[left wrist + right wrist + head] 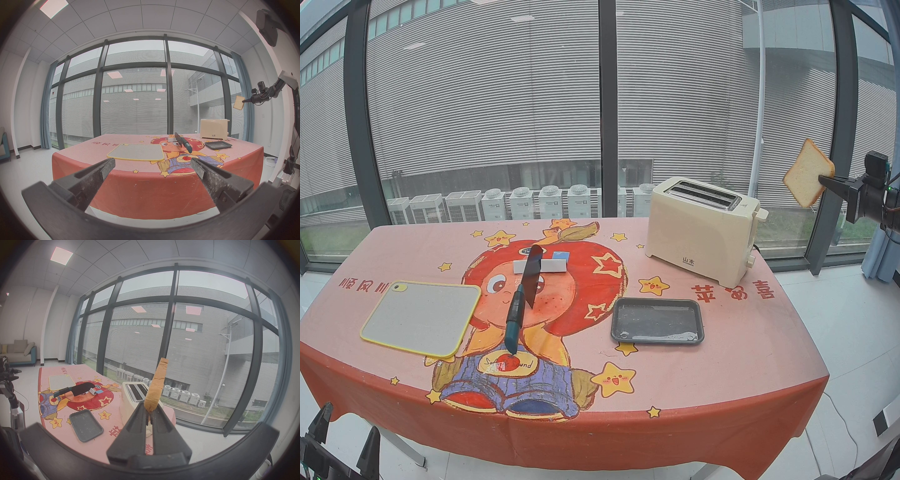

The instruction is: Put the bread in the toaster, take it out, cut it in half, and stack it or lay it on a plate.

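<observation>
My right gripper [828,181] is shut on a slice of bread [807,173], held high in the air to the right of and above the cream toaster [703,229]. In the right wrist view the bread [156,385] stands edge-on between the fingers [137,421], with the toaster [136,396] below and beyond. A dark tray-like plate [657,320] lies in front of the toaster. A knife [522,294] with a teal handle rests on a small stand in the table's middle. A grey cutting board [422,317] lies at the left. My left gripper [153,170] is open above table height, in front of the table's front edge.
The table [737,369] carries a red cartoon cloth and stands against tall windows. A dark window post [825,187] rises just behind the held bread. Bare cloth lies between the board, the knife and the plate.
</observation>
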